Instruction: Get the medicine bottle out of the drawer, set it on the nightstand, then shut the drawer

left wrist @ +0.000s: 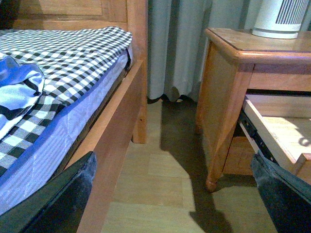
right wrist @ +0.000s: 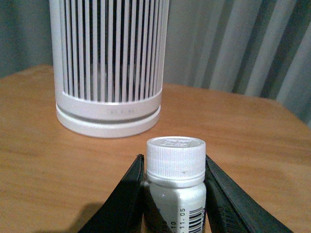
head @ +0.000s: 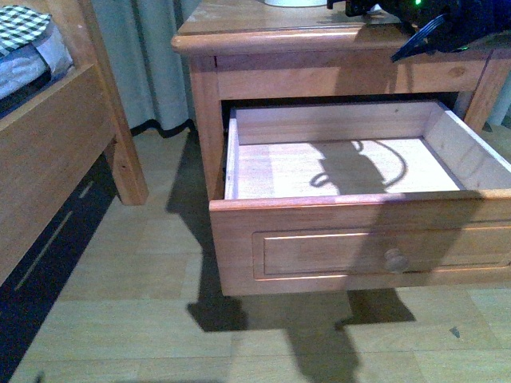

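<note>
Right gripper [right wrist: 174,164] is clamped on the medicine bottle [right wrist: 176,177], upright over the nightstand [right wrist: 252,141] top, where a white ribbed cylinder [right wrist: 109,68] stands. Can't tell if it's touching down. The nightstand's drawer [head: 359,239] is pulled wide open. Left gripper [left wrist: 172,162] is spread wide, off to the nightstand's side.

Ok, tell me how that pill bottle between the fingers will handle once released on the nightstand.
The medicine bottle is small plastic, so probably light and stiff. Its ribbed cap should aid grip. A slim cylinder, it may tip if the fingers drag on opening; on its side it would likely roll across the flat nightstand.
</note>
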You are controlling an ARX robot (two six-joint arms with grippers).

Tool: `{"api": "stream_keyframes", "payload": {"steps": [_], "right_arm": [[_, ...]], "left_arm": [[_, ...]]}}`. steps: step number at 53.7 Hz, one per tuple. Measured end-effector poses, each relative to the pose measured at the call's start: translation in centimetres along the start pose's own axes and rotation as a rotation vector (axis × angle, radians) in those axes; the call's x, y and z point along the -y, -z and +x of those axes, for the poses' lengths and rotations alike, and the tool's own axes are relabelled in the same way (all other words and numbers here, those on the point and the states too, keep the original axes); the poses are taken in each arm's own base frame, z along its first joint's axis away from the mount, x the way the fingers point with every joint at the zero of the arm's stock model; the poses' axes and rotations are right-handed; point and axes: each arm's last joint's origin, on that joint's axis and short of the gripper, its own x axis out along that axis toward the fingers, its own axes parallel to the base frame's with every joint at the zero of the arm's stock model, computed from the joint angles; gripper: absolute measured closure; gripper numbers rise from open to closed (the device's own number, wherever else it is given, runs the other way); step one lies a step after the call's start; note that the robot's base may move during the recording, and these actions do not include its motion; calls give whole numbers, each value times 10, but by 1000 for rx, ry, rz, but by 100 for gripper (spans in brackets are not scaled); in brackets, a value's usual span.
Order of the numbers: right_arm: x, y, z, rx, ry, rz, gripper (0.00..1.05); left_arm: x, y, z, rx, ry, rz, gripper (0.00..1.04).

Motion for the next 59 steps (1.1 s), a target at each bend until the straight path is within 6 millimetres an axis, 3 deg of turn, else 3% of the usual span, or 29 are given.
{"api": "stream_keyframes", "payload": {"steps": [9,18,24,27,31,36,44,50,59], "right_arm": [[1,2,-9,-3,0,54,31],[11,-29,-28,23,9,135,6],[25,-70,-49,58,23,223,7],[33,-99,-69,71,25,262,7],[39,-124,-95,23,10,315,7],[37,-138,-134,-84,-52,358,7],[16,-114,-201,-361,-164,420,28],[-2,-74,-257,-594,-233,472,49],[-12,-16,-305,-776,-209,477,75]], "left_arm": [[0,0,0,0,0,0,7],[0,0,0,0,0,0,7],[0,0,0,0,0,0,7],[0,0,0,0,0,0,7],[0,0,0,0,0,0,7],[0,0,0,0,0,0,7],[0,0,0,0,0,0,7],[0,0,0,0,0,0,7],[0,0,0,0,0,0,7]]}}
